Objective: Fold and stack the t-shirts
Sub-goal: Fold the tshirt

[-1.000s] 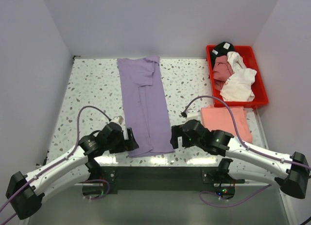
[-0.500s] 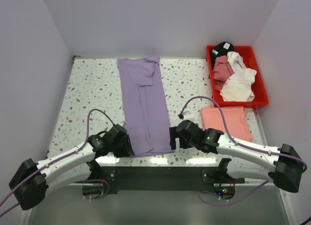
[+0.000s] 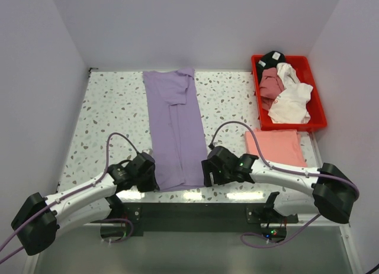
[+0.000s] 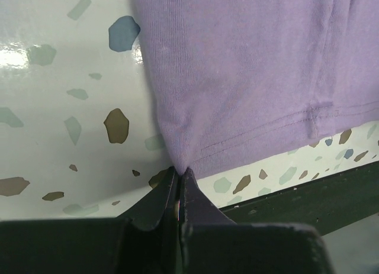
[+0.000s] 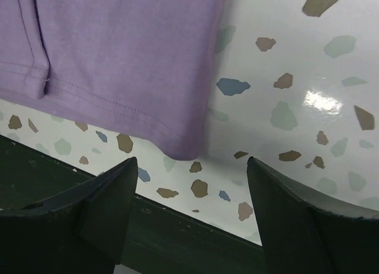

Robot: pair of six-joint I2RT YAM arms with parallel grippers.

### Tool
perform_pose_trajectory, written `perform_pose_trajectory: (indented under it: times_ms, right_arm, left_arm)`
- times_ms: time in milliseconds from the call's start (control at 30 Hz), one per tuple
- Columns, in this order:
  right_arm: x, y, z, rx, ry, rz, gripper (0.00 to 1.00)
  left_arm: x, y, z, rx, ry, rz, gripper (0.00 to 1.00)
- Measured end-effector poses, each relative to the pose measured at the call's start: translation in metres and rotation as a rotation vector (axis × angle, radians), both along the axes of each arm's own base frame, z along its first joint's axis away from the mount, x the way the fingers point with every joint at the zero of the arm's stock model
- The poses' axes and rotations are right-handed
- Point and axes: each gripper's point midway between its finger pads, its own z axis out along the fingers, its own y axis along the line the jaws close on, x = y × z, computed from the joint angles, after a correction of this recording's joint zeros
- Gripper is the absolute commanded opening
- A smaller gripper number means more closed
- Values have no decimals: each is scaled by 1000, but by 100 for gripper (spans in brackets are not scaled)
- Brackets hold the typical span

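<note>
The left end effector (image 4: 177, 173) pinches the lavender t-shirt's (image 3: 174, 126) near-left hem corner. The right end effector (image 5: 192, 167), spread, frames its near-right corner. The shirt lies flat, lengthwise on the desk (image 3: 112, 108). Right of it lies a folded salmon t-shirt (image 3: 278, 147), and farther back a red bin (image 3: 317, 117).

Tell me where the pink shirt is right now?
In the top view, the salmon-pink t-shirt lies folded flat on the right side of the table, by the near edge of the red bin and right of the long purple t-shirt.
</note>
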Motion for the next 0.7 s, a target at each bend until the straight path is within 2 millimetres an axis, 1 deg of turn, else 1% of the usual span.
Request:
perform_pose_trajectory:
  times_ms: [33, 167, 300, 367, 400, 433, 500, 600, 700]
  right_arm:
    - [-2, 2, -2, 3, 14, 8, 75]
    - [-8, 9, -14, 3, 71, 33, 58]
    - [-10, 16, -21, 16, 100, 44, 45]
    - [-9, 18, -22, 21, 99, 43, 28]
    - [-9, 19, -23, 22, 100, 40, 19]
    - [-9, 19, -24, 20, 102, 36, 7]
    - [-10, 17, -26, 14, 106, 31, 0]
    - [-11, 14, -26, 14, 106, 29, 0]
    - [-17, 6, -26, 17, 108, 28, 0]
  left_arm:
    - [0, 0, 0, 0, 1, 1, 0]
    - [0, 0, 0, 1, 3, 4, 0]
    - [-1, 0, 0, 0, 9, 16, 0]
    - [-1, 1, 0, -1, 12, 22, 0]
    - [-1, 0, 0, -1, 14, 26, 0]
    - [-1, 1, 0, -1, 17, 28, 0]
    - [-2, 1, 0, 1, 27, 42, 0]
    - [-6, 4, 0, 10, 50, 64, 0]
    - [-12, 9, 0, 23, 74, 82, 0]
